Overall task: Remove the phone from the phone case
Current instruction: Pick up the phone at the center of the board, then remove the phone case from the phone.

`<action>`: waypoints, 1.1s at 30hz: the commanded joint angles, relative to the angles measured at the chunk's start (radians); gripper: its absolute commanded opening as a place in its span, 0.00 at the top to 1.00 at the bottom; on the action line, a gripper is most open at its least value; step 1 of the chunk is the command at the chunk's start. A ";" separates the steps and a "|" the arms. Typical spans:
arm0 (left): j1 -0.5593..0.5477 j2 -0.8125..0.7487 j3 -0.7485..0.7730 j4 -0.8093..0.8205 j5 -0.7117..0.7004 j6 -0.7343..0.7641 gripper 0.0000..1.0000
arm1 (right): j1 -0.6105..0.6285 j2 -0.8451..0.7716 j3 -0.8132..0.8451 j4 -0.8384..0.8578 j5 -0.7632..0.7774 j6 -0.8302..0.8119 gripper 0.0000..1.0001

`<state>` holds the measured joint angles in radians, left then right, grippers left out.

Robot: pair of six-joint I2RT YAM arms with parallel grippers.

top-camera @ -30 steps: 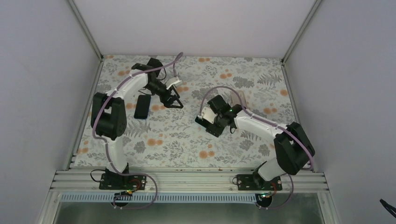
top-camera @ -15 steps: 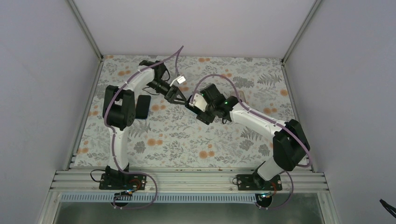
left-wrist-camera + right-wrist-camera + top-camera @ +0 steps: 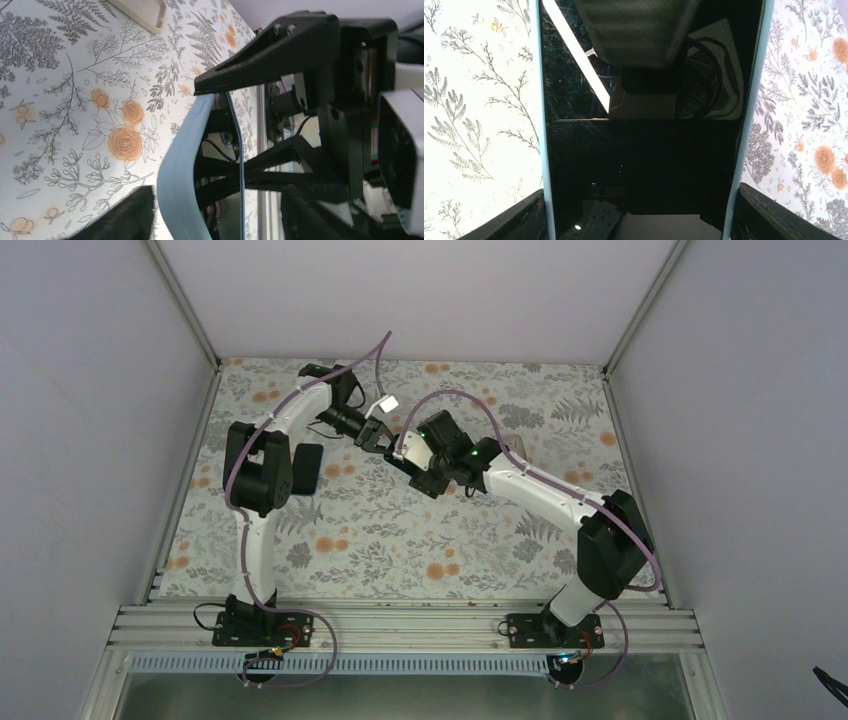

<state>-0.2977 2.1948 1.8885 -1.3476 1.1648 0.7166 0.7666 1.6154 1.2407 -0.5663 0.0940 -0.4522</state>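
Tabletop: floral-print sheet (image 3: 400, 540), walled on three sides; both arms meet just toward 12 o'clock of its centre.
Right arm: white-and-black, reaching in from 4 o'clock.
Left arm: same build, arched in from 9 o'clock.
Task thing: black glass-fronted phone (image 3: 639, 165), not yet out of its light blue rubbery case (image 3: 179, 170); held in the air, clear of the tabletop.
Spare dark slab: phone-shaped (image 3: 306, 468), flat on the tabletop, 9 o'clock of the held phone, well apart from it.
Spare shell: cream rounded case (image 3: 135, 7), lying on the print at the 11 o'clock corner of the left wrist view.
Right end effector (image 3: 408, 455): clamped across the light blue case, a pad on each long edge.
Left end effector (image 3: 383, 438): straddles the phone's far end; its carbon-weave finger (image 3: 639, 30) lies over the screen, the other sits just beside the case back. Whether it is biting or only bracketing, I cannot tell.
Step in hand, as I judge: setting the second grip before separation.
Next move calls for: a firm left bite on the case lip, then peeling it off a corner once the right side has let go and gripped again.
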 commanded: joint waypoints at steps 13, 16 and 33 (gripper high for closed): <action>-0.027 -0.085 0.017 -0.011 0.006 0.033 0.98 | 0.003 -0.082 0.046 -0.108 -0.110 -0.079 0.15; -0.061 -0.164 0.025 -0.010 -0.124 0.084 0.98 | -0.032 -0.166 0.023 -0.206 -0.262 -0.148 0.01; -0.324 -0.468 0.017 0.029 -0.639 0.103 0.98 | -0.279 -0.225 0.028 -0.415 -0.562 -0.312 0.09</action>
<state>-0.5972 1.7386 1.9167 -1.3190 0.5785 0.8051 0.5076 1.3689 1.2575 -0.9325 -0.3664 -0.7177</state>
